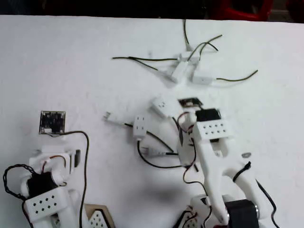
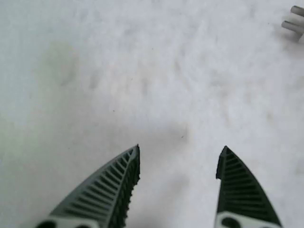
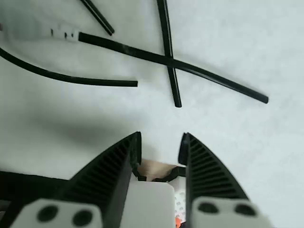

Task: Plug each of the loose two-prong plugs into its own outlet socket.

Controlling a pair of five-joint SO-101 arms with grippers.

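My right gripper is partly open and empty. In the high view it sits at mid-table, beside a white socket. A second socket lies left of that. One loose plug lies with its prongs pointing left. Another plug rests on a looped black cord. My left gripper hangs open over bare table at the lower left, with two metal prongs off to one side of it.
A tangle of white connectors and dark cords lies at the back centre, and the mid-table cords cross just beyond my right fingertips. A black cable runs down beside the left arm. The table's upper left is bare.
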